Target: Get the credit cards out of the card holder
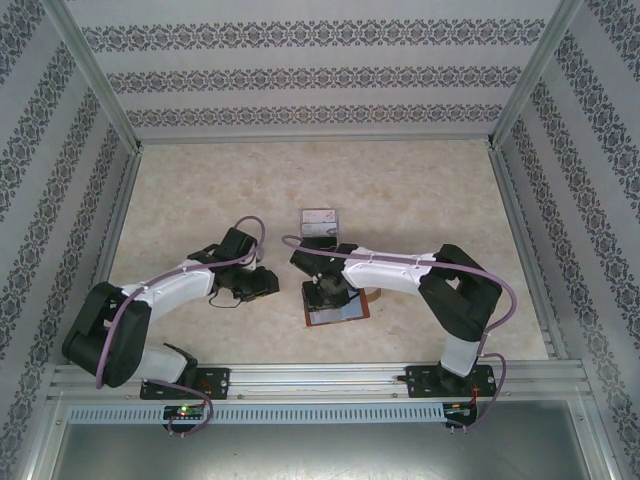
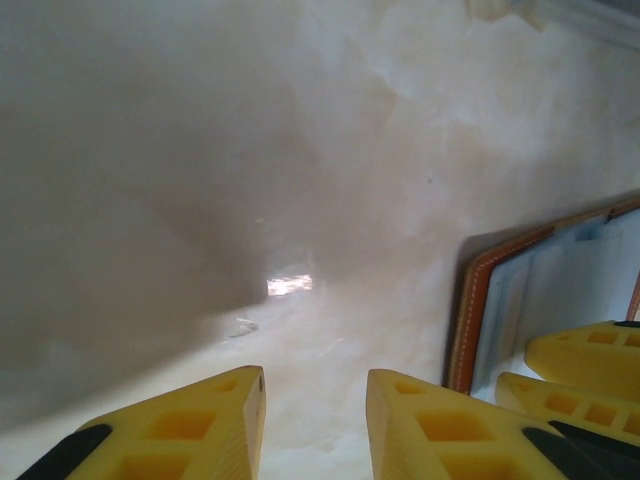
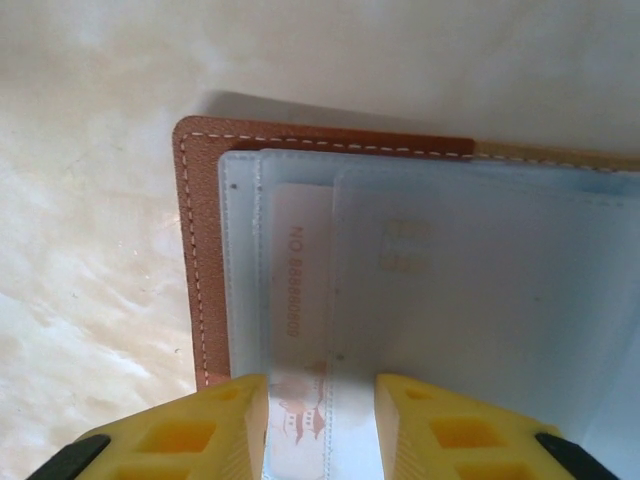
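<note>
Card holder [image 3: 195, 250] laid open under the right gripper [image 3: 320, 392].
Its jaws and those of the left gripper [image 2: 315, 390] are narrowly parted, empty; a credit card [image 3: 300, 270] is sleeved just ahead of the right jaws.

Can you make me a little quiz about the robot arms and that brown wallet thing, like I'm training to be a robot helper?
1. True or false: the card holder lies open on the table.
2. Look at the left gripper and the right gripper. Which one is over the card holder? A left, B right.
3. Fill in: the card holder's stitched leather edge is ___.
Key: 1 true; 2 B; 3 brown.
</note>
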You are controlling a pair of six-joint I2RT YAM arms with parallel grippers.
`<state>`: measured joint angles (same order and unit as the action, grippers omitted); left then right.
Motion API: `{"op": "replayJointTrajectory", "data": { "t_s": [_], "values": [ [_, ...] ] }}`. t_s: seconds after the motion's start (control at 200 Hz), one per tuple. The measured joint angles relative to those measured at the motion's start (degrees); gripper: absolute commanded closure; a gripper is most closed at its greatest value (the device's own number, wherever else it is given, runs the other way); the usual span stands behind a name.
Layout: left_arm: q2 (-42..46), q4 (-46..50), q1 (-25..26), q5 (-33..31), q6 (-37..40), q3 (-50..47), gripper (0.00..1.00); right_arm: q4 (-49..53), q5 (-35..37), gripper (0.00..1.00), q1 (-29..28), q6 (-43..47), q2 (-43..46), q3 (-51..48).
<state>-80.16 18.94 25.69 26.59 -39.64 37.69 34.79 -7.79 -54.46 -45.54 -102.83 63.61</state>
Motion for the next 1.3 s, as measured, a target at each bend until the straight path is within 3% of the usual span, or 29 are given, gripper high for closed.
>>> {"op": "replayJointTrajectory", "data": {
  "t_s": [0.335,0.785,1.019,1.304],
  "values": [
    [-7.23,-5.55,9.51,0.02,-4.87,4.2,0.84,-3.04,-0.63,0.83,1.29,-2.01,2.12,-3.76],
    [-14.01,-13.55,13.99,1.77,-11.08,5.84,0.92,-4.2,-1.09,0.83,2.36,-2.56,3.48,-5.64],
    [-14.93,-11.65,14.1,1.16,-10.82,7.37,0.93,-2.82,0.31,0.72,2.49,-2.56,3.96,-5.66],
    [-15.67,-10.69,14.38,0.63,-9.88,8.2,0.93,3.74,5.42,0.66,2.29,-1.88,4.44,-3.1]
  ]
}}
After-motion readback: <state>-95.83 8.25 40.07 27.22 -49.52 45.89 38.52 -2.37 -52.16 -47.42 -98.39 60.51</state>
